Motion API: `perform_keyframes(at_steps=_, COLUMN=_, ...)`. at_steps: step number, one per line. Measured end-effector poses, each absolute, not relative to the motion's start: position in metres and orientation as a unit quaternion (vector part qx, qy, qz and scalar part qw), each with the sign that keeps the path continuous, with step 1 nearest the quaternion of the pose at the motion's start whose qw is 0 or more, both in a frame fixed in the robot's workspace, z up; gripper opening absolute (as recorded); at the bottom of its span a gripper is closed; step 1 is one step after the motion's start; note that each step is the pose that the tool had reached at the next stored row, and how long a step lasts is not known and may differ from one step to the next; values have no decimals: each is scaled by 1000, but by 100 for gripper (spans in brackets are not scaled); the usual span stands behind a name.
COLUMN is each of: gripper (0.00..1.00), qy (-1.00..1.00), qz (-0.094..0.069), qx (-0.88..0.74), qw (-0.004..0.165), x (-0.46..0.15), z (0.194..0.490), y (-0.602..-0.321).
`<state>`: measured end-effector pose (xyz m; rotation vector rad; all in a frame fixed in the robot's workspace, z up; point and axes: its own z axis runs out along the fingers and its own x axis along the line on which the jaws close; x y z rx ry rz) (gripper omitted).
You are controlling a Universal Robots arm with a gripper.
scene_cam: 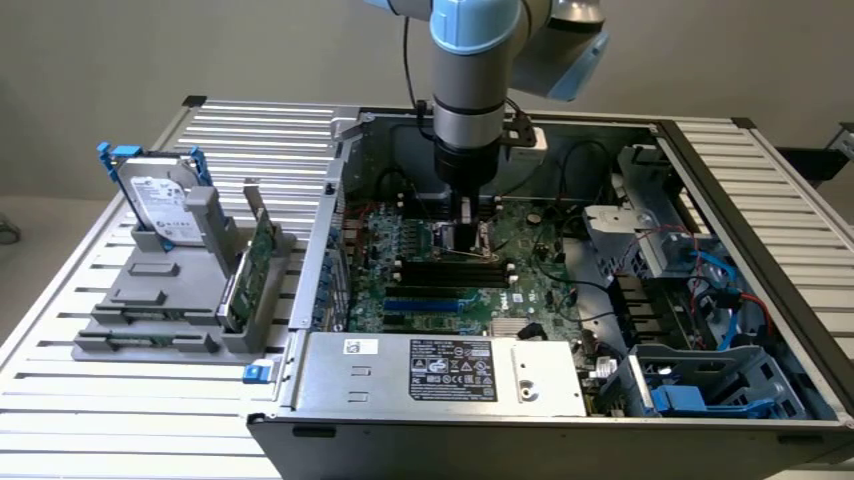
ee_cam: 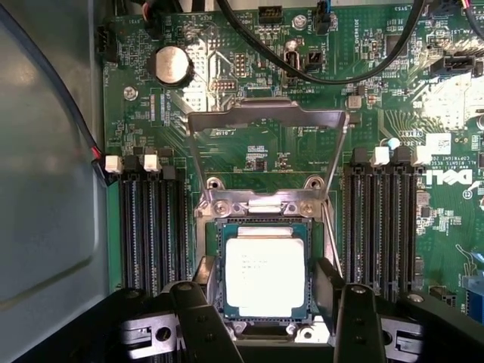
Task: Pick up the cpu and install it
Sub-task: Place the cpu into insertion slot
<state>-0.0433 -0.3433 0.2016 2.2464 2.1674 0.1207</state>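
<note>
Arm [scene_cam: 467, 110] pose: the grey tubular arm with pale blue joint caps hangs vertically over the middle of the open computer case [scene_cam: 534, 452]. Its wrist points straight down and the gripper [scene_cam: 470, 236] sits low over the motherboard [scene_cam: 541, 290].

From the exterior view's left:
- The table [scene_cam: 80, 330] is ribbed, slatted aluminium.
- A grey stepped plastic fixture [scene_cam: 147, 310] stands on it.
- The fixture holds a silver hard drive [scene_cam: 163, 205], upright, with a white label and blue handles.
- A thin green circuit card [scene_cam: 256, 265] stands on edge just beside the hard drive.
- The case is a sheet-metal box. A flat metal power supply [scene_cam: 441, 370] with a dark label lies along its near wall.
- Blue cables [scene_cam: 727, 290] run through the metal bays at the exterior view's right.

In the wrist view:
- The gripper [ee_cam: 266, 281] is spread wide. Its matt black, bolted fingers [ee_cam: 198, 321] stand one just beside each of two opposite edges of the cpu [ee_cam: 265, 276]. No clamping on the cpu is evident, and contact at the edges cannot be confirmed.
- The cpu is a flat square with a dull silvery lid on a green substrate. It lies level inside the socket [ee_cam: 261, 206], square to the socket's metal frame.
- The bright steel load plate [ee_cam: 265, 119] is swung up and away from the cpu.
- Long black memory slots [ee_cam: 151, 227] with white latches flank the socket.
- A round silver coin cell [ee_cam: 172, 64] sits on the glossy green board, and black cables [ee_cam: 333, 76] loop above it.
</note>
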Motion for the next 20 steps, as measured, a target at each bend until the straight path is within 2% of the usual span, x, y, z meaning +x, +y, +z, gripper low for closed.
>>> perform_keyframes(at_steps=15, gripper=62, qy=688, qz=39, qx=724, qw=9, x=-43, z=246, y=-339)
perform_keyframes(at_steps=17, gripper=60, qy=687, qz=39, qx=725, qw=9, x=-43, z=249, y=-338)
perform_keyframes(at_steps=18, gripper=54, qy=687, qz=39, qx=725, qw=9, x=-43, z=250, y=-338)
perform_keyframes(at_steps=19, gripper=54, qy=687, qz=39, qx=726, qw=9, x=-43, z=251, y=-338)
perform_keyframes(at_steps=20, gripper=47, qy=687, qz=39, qx=726, qw=9, x=-43, z=253, y=-338)
